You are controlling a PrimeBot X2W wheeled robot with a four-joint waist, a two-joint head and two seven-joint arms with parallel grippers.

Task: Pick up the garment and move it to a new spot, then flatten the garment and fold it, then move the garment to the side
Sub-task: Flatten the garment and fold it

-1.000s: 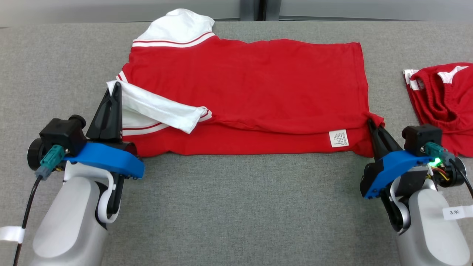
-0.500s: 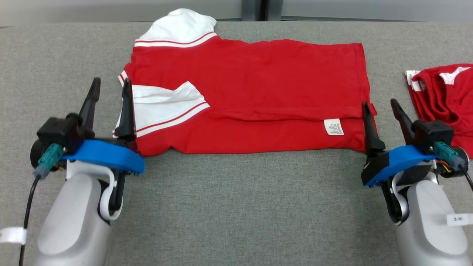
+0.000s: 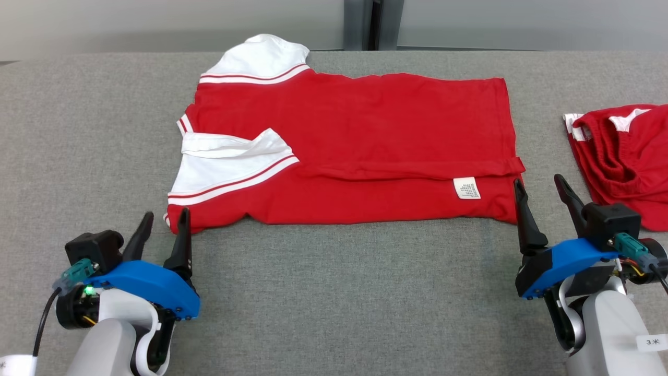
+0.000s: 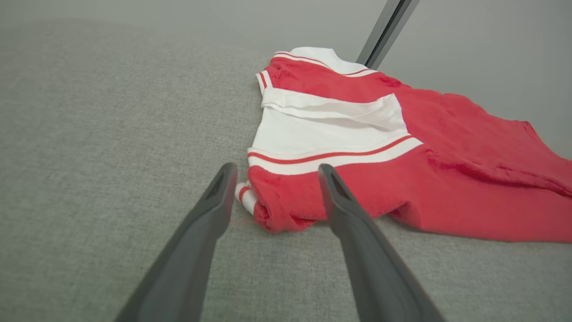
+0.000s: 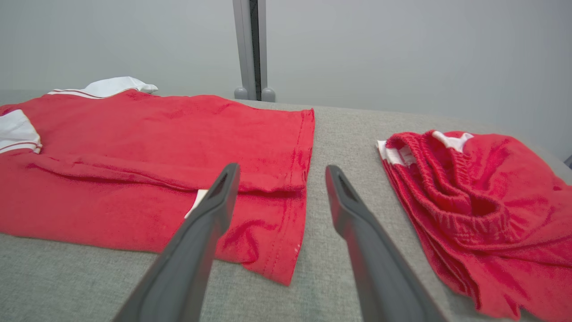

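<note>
**Both grippers open and empty; first fold looks in.**
Your left gripper (image 3: 166, 213) has its two dark fingers spread with nothing between them, tips just short of the near-left corner of the red short-sleeved shirt with white sleeves (image 3: 365, 120). The right gripper (image 3: 537, 180) is the same: fingers apart, empty, just beside the near-right hem corner. The shirt lies flat mid-way across the grey fabric-covered table (image 3: 339, 292), near long edge turned up over the body, near sleeve on top, white care label (image 3: 466, 188) showing by the hem. My read: move and flatten done, one fold made. Left: far sleeve and side, crosswise fold, then shifting it aside. Crumpled red shorts with white trim (image 3: 626, 156) sit to the right, apart from the shirt.
</note>
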